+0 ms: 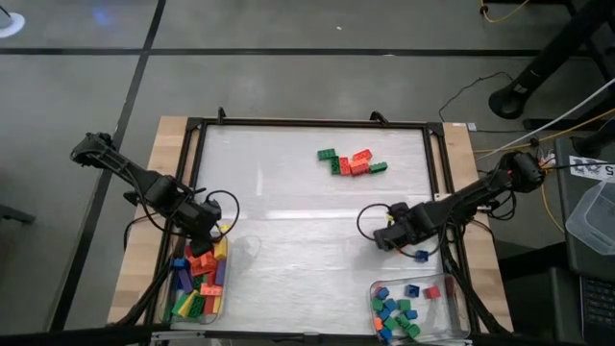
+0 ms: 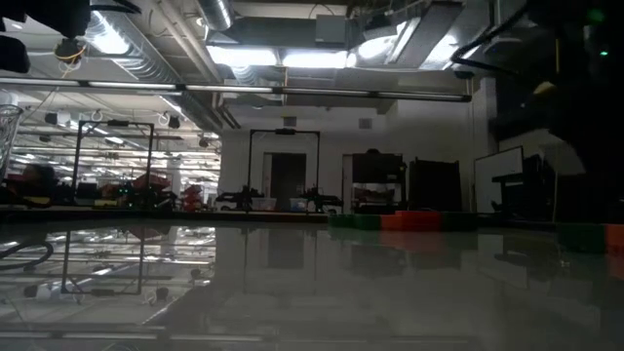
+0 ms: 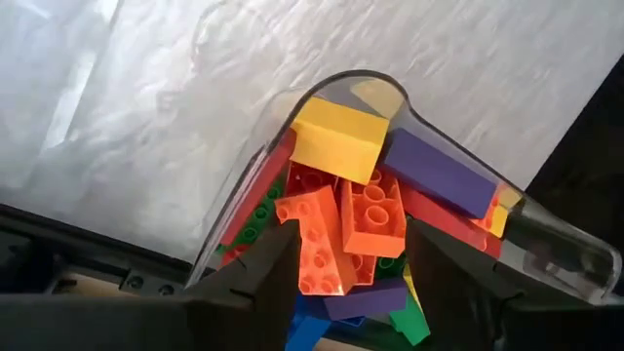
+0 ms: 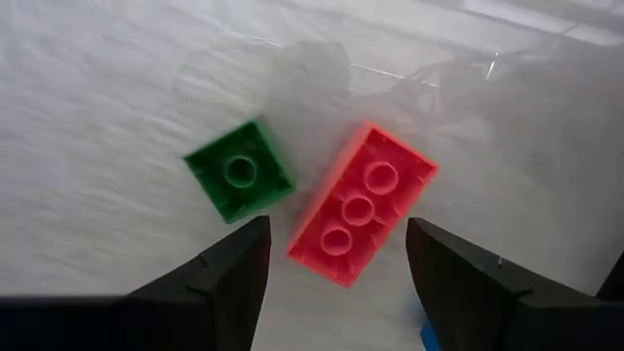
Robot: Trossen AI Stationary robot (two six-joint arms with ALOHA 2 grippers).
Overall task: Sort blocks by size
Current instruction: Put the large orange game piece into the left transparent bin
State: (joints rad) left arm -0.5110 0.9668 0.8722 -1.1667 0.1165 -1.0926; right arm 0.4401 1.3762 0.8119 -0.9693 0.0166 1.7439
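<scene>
left claw (image 3: 346, 258): hovering released over tray (image 3: 546, 244) of long blocks (image 3: 375, 210) | right claw (image 4: 336, 258): hanging released above red block (image 4: 363, 205)

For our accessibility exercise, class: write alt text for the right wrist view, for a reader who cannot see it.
The right gripper hangs open over a pale table, its two dark fingers framing a long red brick with three studs showing. A small square green brick with one stud lies just beside the red one, apart from it.
</scene>
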